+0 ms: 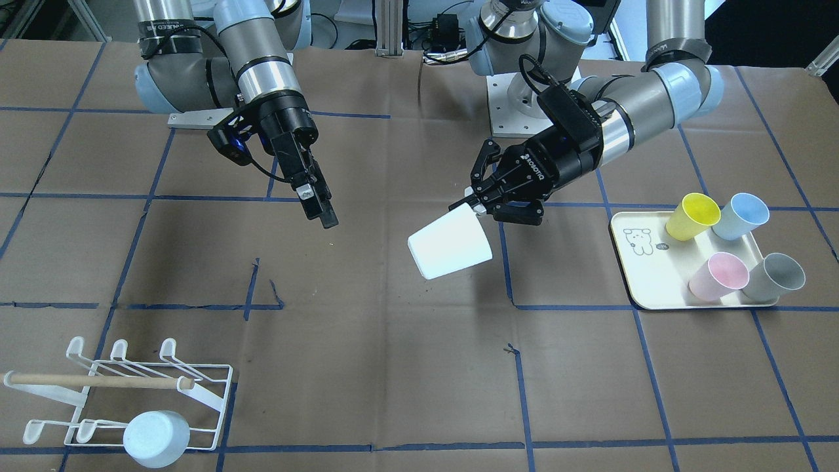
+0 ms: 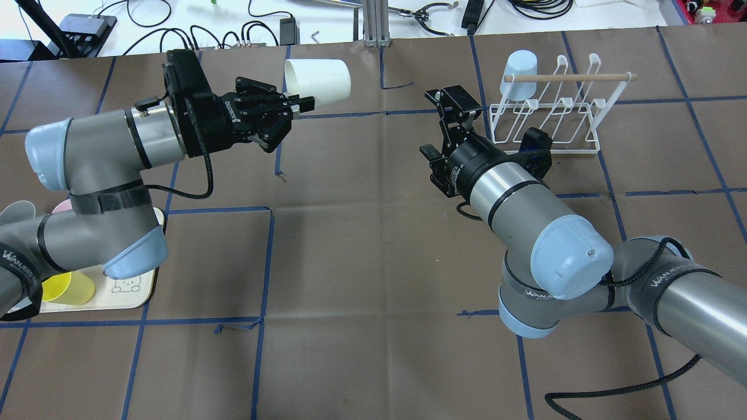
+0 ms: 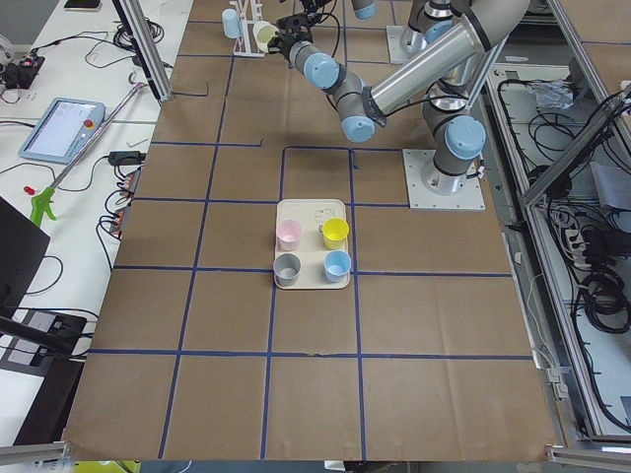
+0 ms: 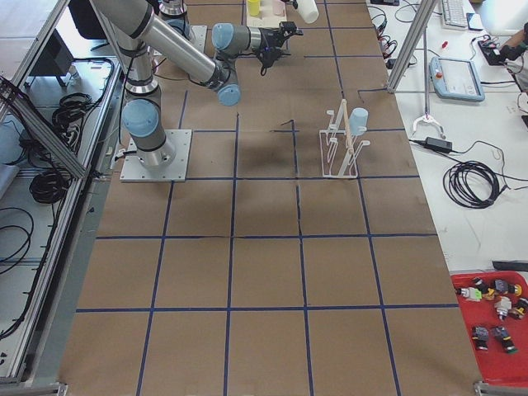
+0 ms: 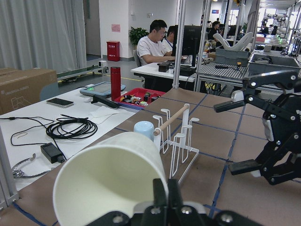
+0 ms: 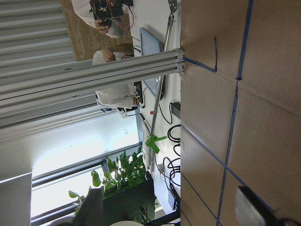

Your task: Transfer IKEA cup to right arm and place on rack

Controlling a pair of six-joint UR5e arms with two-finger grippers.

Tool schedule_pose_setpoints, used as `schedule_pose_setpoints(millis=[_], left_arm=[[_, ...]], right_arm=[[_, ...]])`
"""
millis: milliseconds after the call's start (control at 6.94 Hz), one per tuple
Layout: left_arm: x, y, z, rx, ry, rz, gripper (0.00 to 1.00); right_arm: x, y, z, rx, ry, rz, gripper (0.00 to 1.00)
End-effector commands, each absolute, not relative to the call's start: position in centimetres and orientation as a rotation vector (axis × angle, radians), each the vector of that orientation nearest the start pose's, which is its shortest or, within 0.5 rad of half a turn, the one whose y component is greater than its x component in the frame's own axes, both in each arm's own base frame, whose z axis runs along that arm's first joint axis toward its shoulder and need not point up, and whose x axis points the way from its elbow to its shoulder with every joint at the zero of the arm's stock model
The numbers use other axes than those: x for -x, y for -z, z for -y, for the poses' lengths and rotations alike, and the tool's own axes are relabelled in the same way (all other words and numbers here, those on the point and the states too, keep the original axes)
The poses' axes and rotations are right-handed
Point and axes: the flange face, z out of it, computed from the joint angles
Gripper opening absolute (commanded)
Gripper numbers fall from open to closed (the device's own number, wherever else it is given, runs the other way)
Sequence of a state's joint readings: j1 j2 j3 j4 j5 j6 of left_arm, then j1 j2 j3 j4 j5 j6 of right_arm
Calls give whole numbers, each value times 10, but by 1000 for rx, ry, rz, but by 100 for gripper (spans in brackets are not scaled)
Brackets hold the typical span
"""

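my left gripper [image 1: 475, 206] pinches the rim of a plain white plastic cup [image 1: 451, 244], tilted above the brown table [image 1: 393, 367]. my right gripper [image 1: 326, 216] hangs wide open, empty, well apart.

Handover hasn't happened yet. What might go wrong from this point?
The left gripper pinches the white cup only at its rim, so it may pivot or drop when the open right gripper closes in. On the rack, a pale blue cup already fills one spot; placing there could collide.
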State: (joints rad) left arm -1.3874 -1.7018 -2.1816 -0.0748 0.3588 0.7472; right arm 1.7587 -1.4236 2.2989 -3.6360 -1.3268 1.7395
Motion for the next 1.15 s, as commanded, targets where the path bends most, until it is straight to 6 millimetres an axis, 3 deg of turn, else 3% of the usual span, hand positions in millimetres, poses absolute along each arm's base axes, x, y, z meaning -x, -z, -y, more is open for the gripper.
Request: schedule_pose_setpoints(millis=[0, 432, 1008], left_arm=[[168, -353, 453, 1098, -1302, 1737, 1], [169, -354, 450, 1101, -1303, 1733, 1], [169, -354, 449, 1102, -1305, 1732, 3]], right_arm=[[-252, -336, 399, -1275, 512, -1555, 100], [-280, -353, 397, -1260, 448, -1552, 100], [-292, -368, 404, -1243, 438, -1523, 99]])
